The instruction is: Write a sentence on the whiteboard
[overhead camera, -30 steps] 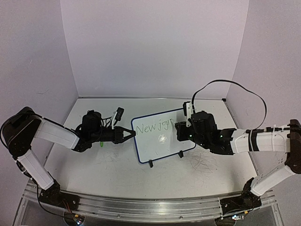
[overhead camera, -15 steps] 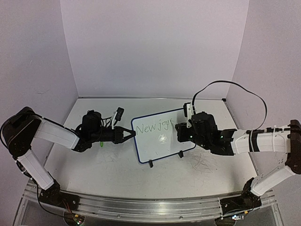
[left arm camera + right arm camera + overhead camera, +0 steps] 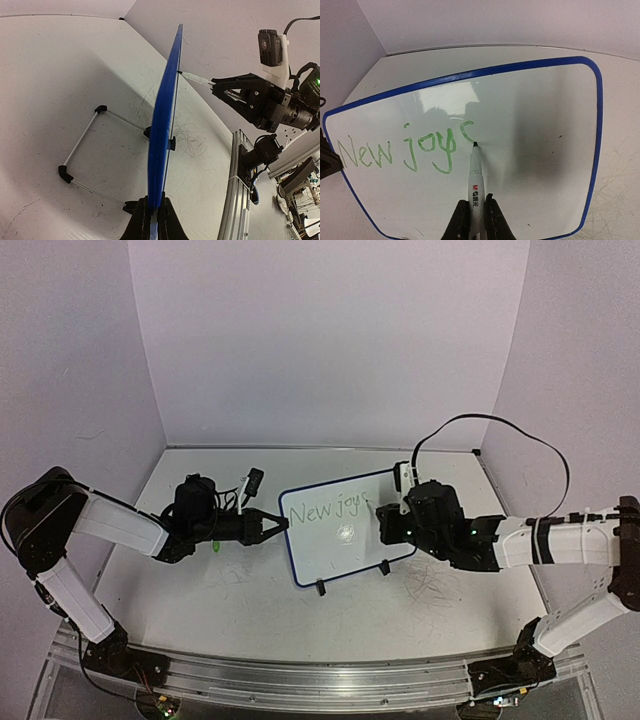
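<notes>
I'm seeing the whiteboard (image 3: 340, 552) standing tilted mid-desk. My left claw (image 3: 280, 525) is clamping its blue rim at the board's 9 o'clock. From the left wrist the board is showing edge-on, so its face is hiding from me there. My right claw (image 3: 474, 212) is squeezing together on a marker (image 3: 475, 175), coming in from 3 o'clock. The tip is touching the board just after the sentence (image 3: 402, 150), which is reading "New joy" plus a half-made curl. From overhead the right claw is sitting just right of the writing's end, and the marker is too small to pick out. The right-wrist view is cutting off part of the lower rim. White face is lying open at 3 and 6 o'clock of the words, and bare desk (image 3: 250, 605) is stretching toward 6 o'clock.
</notes>
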`<state>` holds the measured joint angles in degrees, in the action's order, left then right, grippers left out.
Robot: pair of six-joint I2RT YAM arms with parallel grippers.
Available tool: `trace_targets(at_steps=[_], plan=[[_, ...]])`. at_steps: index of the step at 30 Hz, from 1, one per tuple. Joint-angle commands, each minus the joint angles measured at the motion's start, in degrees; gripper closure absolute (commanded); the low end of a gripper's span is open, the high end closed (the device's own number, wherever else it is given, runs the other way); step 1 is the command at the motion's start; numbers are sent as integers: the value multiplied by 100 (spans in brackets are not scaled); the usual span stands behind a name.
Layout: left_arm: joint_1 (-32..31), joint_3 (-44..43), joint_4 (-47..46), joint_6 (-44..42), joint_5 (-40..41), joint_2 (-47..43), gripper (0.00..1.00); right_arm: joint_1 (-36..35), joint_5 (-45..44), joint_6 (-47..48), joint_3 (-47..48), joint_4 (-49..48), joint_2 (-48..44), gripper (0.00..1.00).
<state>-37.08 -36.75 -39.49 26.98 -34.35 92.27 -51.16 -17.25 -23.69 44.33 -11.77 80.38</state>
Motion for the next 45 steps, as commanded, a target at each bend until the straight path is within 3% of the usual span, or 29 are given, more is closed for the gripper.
trace_targets(at_steps=[1, 21, 31, 45], plan=[[-1, -146, 44, -49, -59, -169, 100, 6, -151, -90, -47, 130, -145, 100], [-1, -130, 55, -61, -30, -187, 100, -140, -45, -23, 278, -150, 211, 100], [-1, -109, 55, -96, -21, -188, 100, 27, -18, 182, -335, -170, -812, 100], [-1, -83, 59, -62, -19, -209, 100, 307, -67, 291, 102, -156, -401, 100]])
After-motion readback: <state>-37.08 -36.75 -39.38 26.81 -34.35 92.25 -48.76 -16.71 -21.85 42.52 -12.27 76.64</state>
